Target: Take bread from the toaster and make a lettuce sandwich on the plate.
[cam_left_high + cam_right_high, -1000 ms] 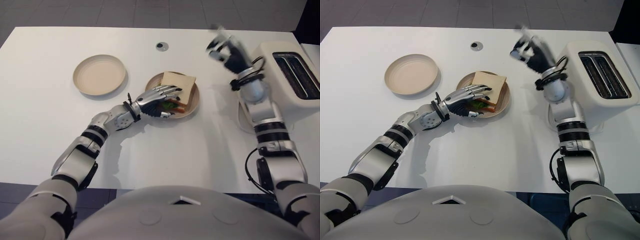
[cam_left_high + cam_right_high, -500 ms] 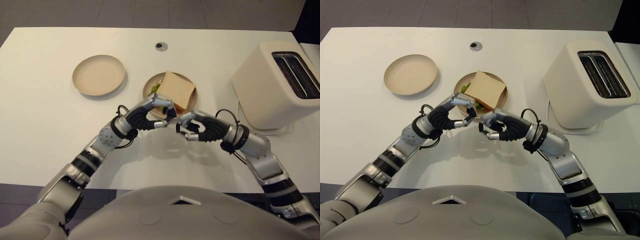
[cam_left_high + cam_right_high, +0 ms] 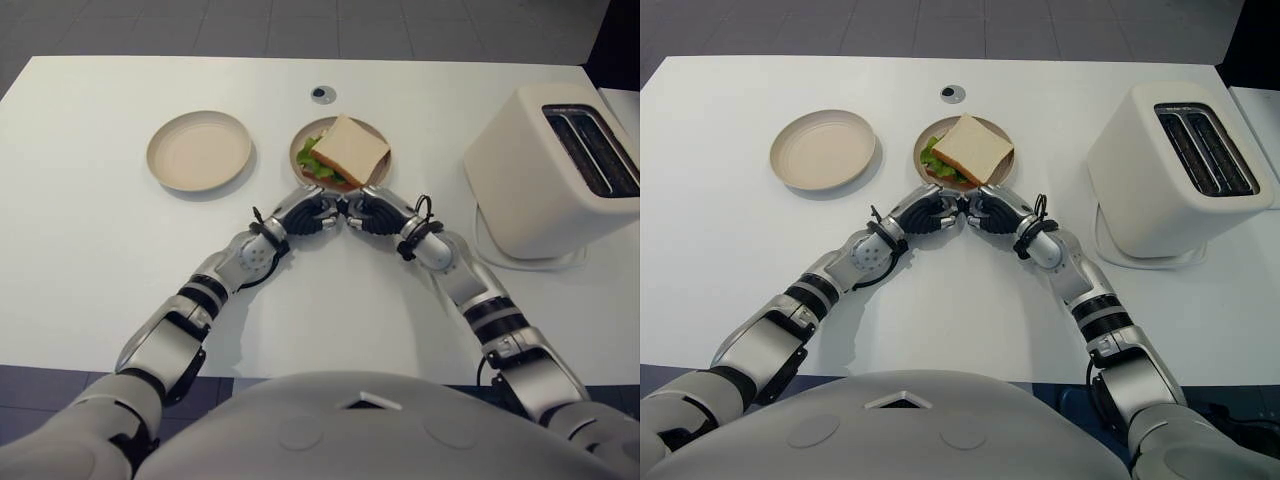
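the sandwich (image 3: 350,152) sits on the plate (image 3: 312,130), and every other place here is told from that plate. the top slice of bread is pale, square and looks barely browned. it is laid cornerwise, so that one corner reaches the plate's far rim. ruffled green lettuce (image 3: 308,160) spills out from under it on the plate's left side. a thin reddish strip shows beneath the slice's near edge, but i cannot tell what it is. any lower slice is hidden under the filling.

the left robot hand (image 3: 303,212) and the right robot hand (image 3: 372,210) meet knuckle to knuckle just at the plate's near rim. both have their fingers curled into loose fists, with nothing held in either. whether they touch the rim is hard to tell. my reading is that the fists are set there to nudge or square up the plate on the desk (image 3: 90,230). they are moving, and have pushed the plate away from me, now that the stacking looks done. curled fingers also stay clear of the bread and would not drag the lettuce out.

the toaster (image 3: 540,170) stands well to the plate's right with its dark slots facing up, and no bread stands out of them. that fits a sandwich already assembled. a second plate (image 3: 200,150) lies near the plate's left.
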{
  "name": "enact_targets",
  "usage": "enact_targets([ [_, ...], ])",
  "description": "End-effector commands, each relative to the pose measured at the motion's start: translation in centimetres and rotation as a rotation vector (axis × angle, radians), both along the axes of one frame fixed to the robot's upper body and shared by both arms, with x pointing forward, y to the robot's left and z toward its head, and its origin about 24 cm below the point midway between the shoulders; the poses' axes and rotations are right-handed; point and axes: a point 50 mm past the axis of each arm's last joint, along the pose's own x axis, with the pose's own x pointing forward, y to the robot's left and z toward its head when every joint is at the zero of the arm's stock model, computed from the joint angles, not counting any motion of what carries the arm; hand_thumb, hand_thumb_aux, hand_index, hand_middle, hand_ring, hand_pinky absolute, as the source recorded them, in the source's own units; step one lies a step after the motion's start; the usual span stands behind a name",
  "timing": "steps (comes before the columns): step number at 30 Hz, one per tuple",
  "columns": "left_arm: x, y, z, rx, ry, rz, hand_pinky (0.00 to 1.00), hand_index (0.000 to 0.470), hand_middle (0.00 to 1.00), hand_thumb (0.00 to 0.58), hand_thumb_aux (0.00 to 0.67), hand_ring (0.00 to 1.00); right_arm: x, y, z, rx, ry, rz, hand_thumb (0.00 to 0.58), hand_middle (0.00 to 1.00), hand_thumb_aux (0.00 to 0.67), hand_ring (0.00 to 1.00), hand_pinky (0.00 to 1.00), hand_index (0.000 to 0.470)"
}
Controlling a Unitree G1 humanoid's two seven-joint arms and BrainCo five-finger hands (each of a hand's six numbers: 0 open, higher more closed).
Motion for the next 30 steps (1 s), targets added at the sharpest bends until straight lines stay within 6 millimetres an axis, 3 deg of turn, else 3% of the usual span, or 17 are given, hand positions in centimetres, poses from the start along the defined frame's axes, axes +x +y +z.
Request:
enact_targets([
  [1,-2.1,0.9,-1.6,-0.05,0.034,-0.032,1.0,0.339,1.0,0.535,0.483,1.0,-0.5,-1.1,-0.4,0.044,-0.005,-0.045,0.58,1.0,0.67,1.0,1.0,0.47],
  [2,-2.7,0.6,-0.8,-0.124,-0.004,-0.085,0.56,0.223,0.56,0.42,0.318,0.56,-0.9,-1.3,0.4,0.098,-0.035,-0.043,0.576,1.0,0.615,1.0,1.0,0.431],
  [3,-3.4,0.4,0.5,-0.223,-0.046,-0.126,0.14,0.068,0.14,0.156,0.097,0.14,-1.5,-1.7,1.7,0.185,-0.077,-0.052,0.498,0.82,0.418,0.82,0.82,0.293],
  [4,-4.0,0.3,1.8,-0.312,-0.088,-0.161,0.0,0.0,0.0,0.0,0.0,0.0,-2.1,-2.0,3.1,0.265,-0.123,-0.063,0.227,0.25,0.147,0.25,0.25,0.103],
  [5,-4.6,0.3,3.1,-0.391,-0.126,-0.185,0.0,0.0,0.0,0.0,0.0,0.0,-2.7,-2.4,4.5,0.346,-0.161,-0.079,0.0,0.0,0.0,0.0,0.0,0.0],
  [8,-5.4,1.0,7.4,-0.61,-0.223,-0.199,0.0,0.0,0.0,0.0,0.0,0.0,-3.7,-3.2,8.4,0.539,-0.259,-0.129,0.0,0.0,0.0,0.0,0.0,0.0],
  [11,-3.1,2.4,9.2,-0.795,-0.269,0.018,0.0,0.0,0.0,0.0,0.0,0.0,-3.1,-3.6,9.6,0.726,-0.345,-0.282,0.0,0.0,0.0,0.0,0.0,0.0],
  [13,-1.1,3.2,7.1,-0.826,-0.205,0.243,0.0,0.0,0.0,0.0,0.0,0.0,-2.4,-4.0,6.8,0.705,-0.337,-0.441,0.0,0.0,0.0,0.0,0.0,0.0],
  [16,-1.3,3.5,3.0,-0.747,-0.093,0.377,0.0,0.0,0.0,0.0,0.0,0.0,-2.2,-4.7,3.4,0.602,-0.301,-0.541,0.0,0.0,0.0,0.0,0.0,0.0],
  [30,-1.3,2.8,1.2,-0.692,-0.035,0.379,0.0,0.0,0.0,0.0,0.0,0.0,-2.1,-5.1,2.6,0.65,-0.367,-0.538,0.0,0.0,0.0,0.0,0.0,0.0],
])
